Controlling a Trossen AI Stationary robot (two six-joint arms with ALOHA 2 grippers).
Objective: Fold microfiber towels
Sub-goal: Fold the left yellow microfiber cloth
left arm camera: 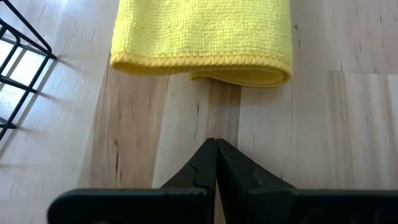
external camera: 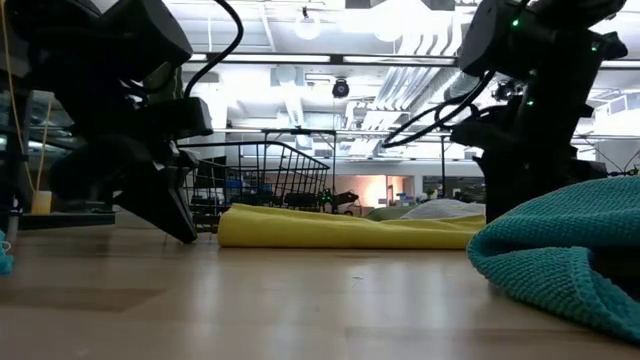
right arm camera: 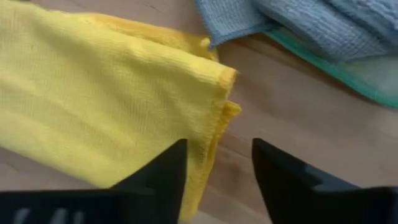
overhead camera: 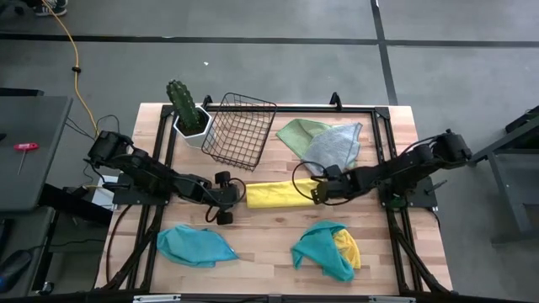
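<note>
floor [overhead camera: 278,59]: grey, crossed by dark seam lines | yellow cable [overhead camera: 74,63]: trails over the floor at upper left | ceiling [external camera: 330,40]: white pipes and ducts, bright lamps | grey side table [overhead camera: 29,151]: left of the wooden table [overhead camera: 261,252]

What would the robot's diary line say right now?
left gripper: shut, just short of folded yellow towel | right gripper: open at its other end | towel: flat on table

Both arms matte black, boxy jointed links, black cables looping off the wrists. Left gripper [left arm camera: 216,163] fingers: black wedges tapering to a point. Right gripper [right arm camera: 219,171] fingers: same black, angular.
</note>
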